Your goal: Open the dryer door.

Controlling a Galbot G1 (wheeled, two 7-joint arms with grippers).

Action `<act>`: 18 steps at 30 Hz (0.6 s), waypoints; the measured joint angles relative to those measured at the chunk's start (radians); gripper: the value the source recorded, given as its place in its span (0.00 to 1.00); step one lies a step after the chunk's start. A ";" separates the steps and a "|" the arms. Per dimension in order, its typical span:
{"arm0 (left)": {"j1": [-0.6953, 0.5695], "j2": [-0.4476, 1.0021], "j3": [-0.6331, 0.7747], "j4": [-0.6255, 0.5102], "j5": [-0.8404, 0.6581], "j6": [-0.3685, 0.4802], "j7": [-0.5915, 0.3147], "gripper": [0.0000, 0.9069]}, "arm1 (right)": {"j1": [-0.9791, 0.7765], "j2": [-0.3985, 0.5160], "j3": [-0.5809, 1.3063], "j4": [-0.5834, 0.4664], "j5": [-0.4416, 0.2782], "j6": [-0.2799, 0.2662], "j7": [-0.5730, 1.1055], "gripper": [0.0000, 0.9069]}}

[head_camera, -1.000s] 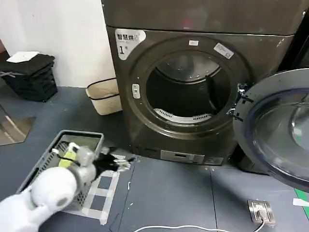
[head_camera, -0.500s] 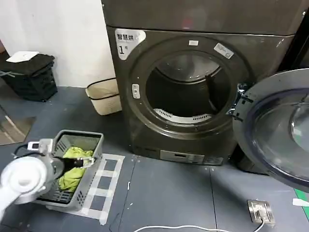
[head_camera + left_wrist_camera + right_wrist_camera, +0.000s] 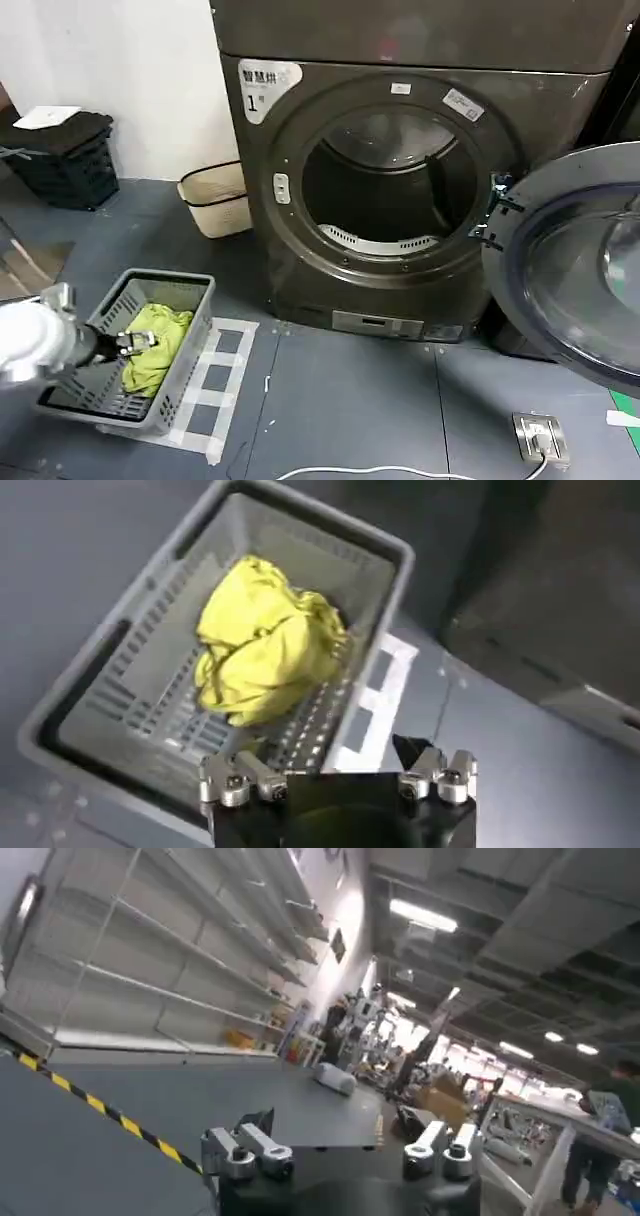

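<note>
Head view: the dryer door already hangs swung wide at three o'clock of the drum opening. It looks heavy, rigid, grey with a clear window, best held by its rim. Left gripper hovers over the basket at eight o'clock on grey floor.

Left wrist view: the fingers are spread, empty, above a yellow cloth.

Right wrist view: right gripper, fingers apart, empty, faces shelving.

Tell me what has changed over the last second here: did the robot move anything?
Mainly the left arm moved: its left gripper swung back from the floor in front of the dryer toward the robot's left and now hangs open and empty over the grey basket holding the yellow-green cloth. Nothing was taken or let go. The dryer door stayed swung wide open, and basket and cloth stayed put.
</note>
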 joint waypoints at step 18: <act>-0.002 -0.007 -0.073 0.165 -0.130 0.000 -0.042 1.00 | 0.000 0.005 0.009 -0.029 -0.002 0.025 -0.010 1.00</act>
